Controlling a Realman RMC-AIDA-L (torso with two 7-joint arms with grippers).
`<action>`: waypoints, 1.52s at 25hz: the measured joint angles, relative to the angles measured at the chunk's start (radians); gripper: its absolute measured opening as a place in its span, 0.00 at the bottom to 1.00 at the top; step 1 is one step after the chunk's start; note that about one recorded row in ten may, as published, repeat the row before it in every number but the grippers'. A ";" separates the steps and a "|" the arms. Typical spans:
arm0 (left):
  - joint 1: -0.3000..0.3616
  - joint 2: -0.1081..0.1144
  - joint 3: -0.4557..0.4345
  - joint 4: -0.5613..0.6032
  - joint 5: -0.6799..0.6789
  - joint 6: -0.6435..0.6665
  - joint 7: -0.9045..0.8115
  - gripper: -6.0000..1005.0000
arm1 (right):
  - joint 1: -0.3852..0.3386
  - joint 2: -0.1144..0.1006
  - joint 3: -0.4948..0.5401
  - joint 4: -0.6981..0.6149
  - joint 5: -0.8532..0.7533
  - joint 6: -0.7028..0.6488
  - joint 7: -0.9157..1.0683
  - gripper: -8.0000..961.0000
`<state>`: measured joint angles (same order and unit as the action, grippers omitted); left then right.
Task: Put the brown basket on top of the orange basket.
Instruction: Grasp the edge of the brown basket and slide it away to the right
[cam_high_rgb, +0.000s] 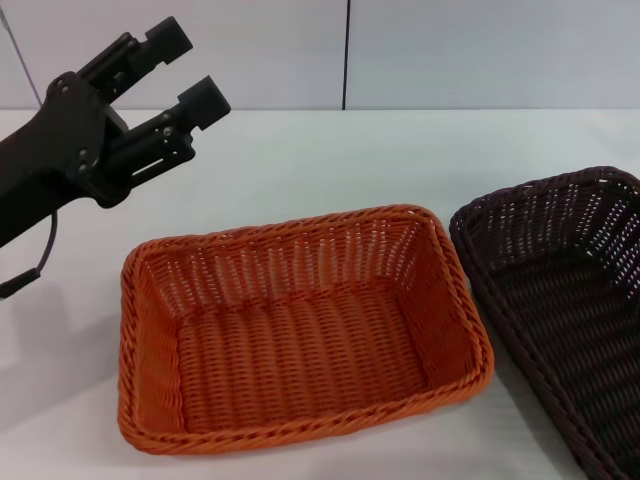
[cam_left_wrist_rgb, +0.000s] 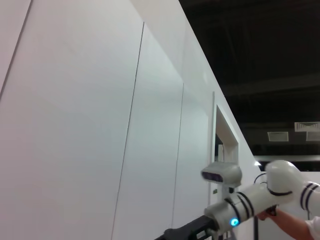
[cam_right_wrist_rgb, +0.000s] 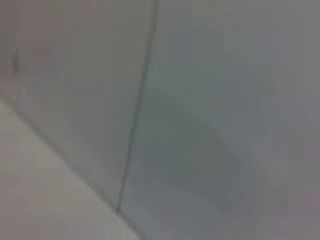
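Note:
The orange basket (cam_high_rgb: 300, 325) sits empty on the white table (cam_high_rgb: 300, 160) in the head view, front and centre. To its right stands the brown basket (cam_high_rgb: 565, 300), also empty, with its right part cut off by the picture's edge; the two rims nearly touch. My left gripper (cam_high_rgb: 190, 68) hangs raised at the upper left, well above and behind the orange basket, open with nothing between its fingers. My right gripper is out of view. The wrist views show wall panels.
A white wall (cam_high_rgb: 450, 50) with a dark vertical seam (cam_high_rgb: 346, 55) rises behind the table. In the left wrist view another white robot arm (cam_left_wrist_rgb: 260, 197) shows beside a wall (cam_left_wrist_rgb: 100, 125).

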<state>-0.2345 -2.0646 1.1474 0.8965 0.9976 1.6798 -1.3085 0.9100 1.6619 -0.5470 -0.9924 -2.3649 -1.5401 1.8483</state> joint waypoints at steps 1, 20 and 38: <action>0.000 0.000 0.002 0.000 0.000 0.000 0.000 0.84 | 0.003 0.004 -0.033 0.005 -0.001 0.002 -0.006 0.49; -0.022 0.003 0.027 -0.007 0.038 -0.015 -0.004 0.84 | -0.006 0.076 -0.281 0.242 -0.068 0.086 -0.253 0.49; -0.037 0.003 0.071 -0.010 0.037 -0.075 -0.015 0.84 | 0.003 0.139 -0.308 0.332 -0.131 0.199 -0.356 0.49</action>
<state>-0.2714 -2.0613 1.2187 0.8865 1.0342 1.6044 -1.3230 0.9125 1.8011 -0.8547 -0.6608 -2.4961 -1.3409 1.4919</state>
